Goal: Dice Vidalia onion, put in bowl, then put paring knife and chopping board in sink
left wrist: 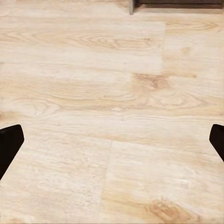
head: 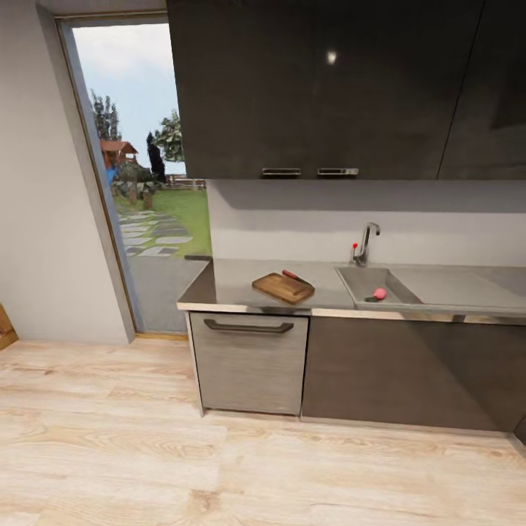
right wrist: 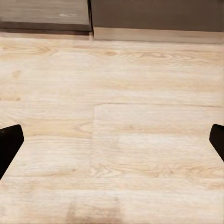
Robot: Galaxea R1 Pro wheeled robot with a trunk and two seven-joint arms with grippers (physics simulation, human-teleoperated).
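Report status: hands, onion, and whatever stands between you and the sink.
Left hand and right hand open, empty, over wood floor. Vidalia onion in the sink; paring knife on the chopping board. Nothing in the way.

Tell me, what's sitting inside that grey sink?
Inside the sink lies the small pink-red Vidalia onion, beside the dark round drain. The near wall of the basin hides the front strip of its floor, so anything lying there cannot be seen.

Glass door (head: 139, 183) at left, garden beyond; dishwasher front (head: 248, 365) under counter
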